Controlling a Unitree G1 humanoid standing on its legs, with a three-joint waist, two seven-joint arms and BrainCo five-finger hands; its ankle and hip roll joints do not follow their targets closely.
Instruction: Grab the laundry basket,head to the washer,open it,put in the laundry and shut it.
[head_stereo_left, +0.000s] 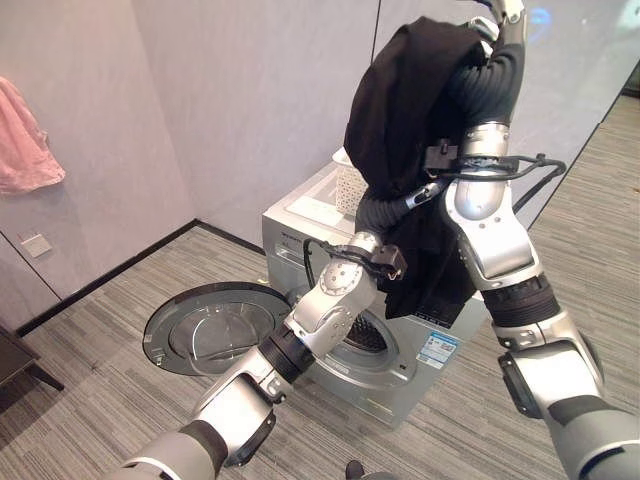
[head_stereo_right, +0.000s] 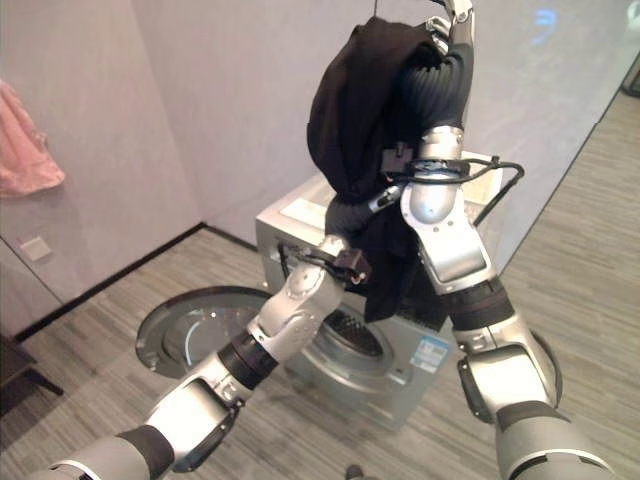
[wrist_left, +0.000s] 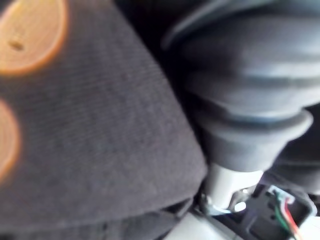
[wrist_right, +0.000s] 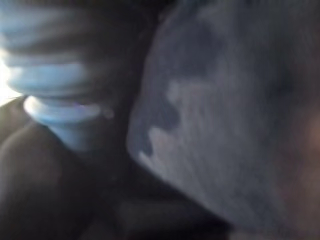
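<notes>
A black garment (head_stereo_left: 400, 110) hangs high above the grey front-loading washer (head_stereo_left: 300, 210), draped over both my raised arms. My right hand (head_stereo_left: 503, 18) is at the very top, curled on the garment's upper edge. My left arm reaches up from below, and its hand is partly in view in front of the cloth past the dark wrist cover (head_stereo_left: 380, 212). The same dark cloth (wrist_left: 90, 125) lies close against the left wrist. A white laundry basket (head_stereo_left: 350, 185) stands on top of the washer, partly behind the garment. The round washer door (head_stereo_left: 200, 335) is swung wide open to the left, and the drum opening (head_stereo_left: 365, 340) shows below my left forearm.
A pink cloth (head_stereo_left: 25, 140) hangs on the wall at far left. Grey walls meet in a corner behind the washer. Striped grey floor (head_stereo_left: 100, 340) runs in front of and to the left of the open door. A dark furniture edge (head_stereo_left: 15, 360) shows at the lower left.
</notes>
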